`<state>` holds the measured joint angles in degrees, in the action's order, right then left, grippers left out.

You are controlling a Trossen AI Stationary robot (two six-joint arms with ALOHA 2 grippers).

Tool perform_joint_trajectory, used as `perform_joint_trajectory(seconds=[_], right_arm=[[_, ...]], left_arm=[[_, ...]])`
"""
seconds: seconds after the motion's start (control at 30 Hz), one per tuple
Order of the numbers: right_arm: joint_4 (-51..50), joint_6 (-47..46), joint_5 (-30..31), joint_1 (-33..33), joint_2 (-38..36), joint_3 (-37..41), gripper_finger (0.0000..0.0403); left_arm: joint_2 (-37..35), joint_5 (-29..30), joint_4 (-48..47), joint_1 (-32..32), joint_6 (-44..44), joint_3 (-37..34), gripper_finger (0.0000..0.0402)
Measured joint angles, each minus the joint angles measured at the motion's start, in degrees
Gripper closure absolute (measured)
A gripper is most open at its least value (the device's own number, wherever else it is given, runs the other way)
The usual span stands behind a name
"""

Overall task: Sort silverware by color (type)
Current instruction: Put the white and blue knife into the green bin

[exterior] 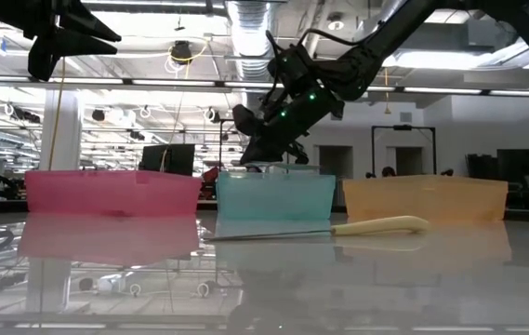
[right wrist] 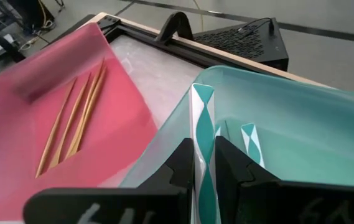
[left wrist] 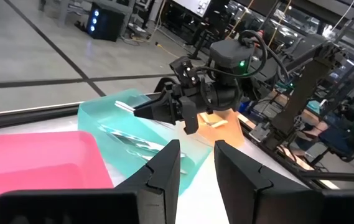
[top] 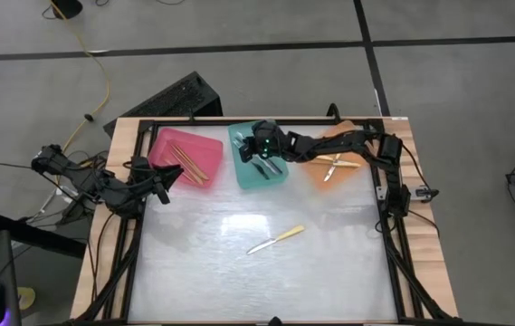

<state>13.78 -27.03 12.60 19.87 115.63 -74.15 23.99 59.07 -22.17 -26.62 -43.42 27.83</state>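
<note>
Teal-handled utensil (right wrist: 203,134) pinched in your right gripper (right wrist: 204,163) over the teal tray (top: 259,178), left gripper (left wrist: 195,165) parted and empty; release early and it bounces off the rim onto the counter (top: 239,272).

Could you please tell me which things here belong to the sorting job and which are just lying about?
Belongs to the job:
- yellow-handled knife on the table
- tan utensils in pink tray
- teal utensil in right gripper, over teal tray
- orange tray

Lying about:
- black box and yellow cable on the floor
</note>
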Motion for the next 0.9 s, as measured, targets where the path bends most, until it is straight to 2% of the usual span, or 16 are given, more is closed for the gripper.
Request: perform_joint_trajectory(seconds=[0.3,0.47,0.73,0.9], right_arm=[[0.02,-3.17,6.74,-1.69,0.0,0.0,0.0352],[-0.02,-3.74,7.45,-2.2,0.0,0.0,0.0352],[-2.21,-7.49,12.28,-3.48,-0.04,0.52,0.0351],[-3.0,-7.48,17.39,-4.26,-0.04,0.52,0.0351]], left_arm=[[0.02,-0.11,-0.38,-0.02,-0.37,0.0,0.0318],[0.01,-0.13,-0.93,-0.01,-0.37,0.0,0.0318],[-0.01,0.02,-2.08,-0.02,-0.37,0.0,0.0318],[-0.01,0.2,-2.93,-0.01,-0.37,0.0,0.0318]])
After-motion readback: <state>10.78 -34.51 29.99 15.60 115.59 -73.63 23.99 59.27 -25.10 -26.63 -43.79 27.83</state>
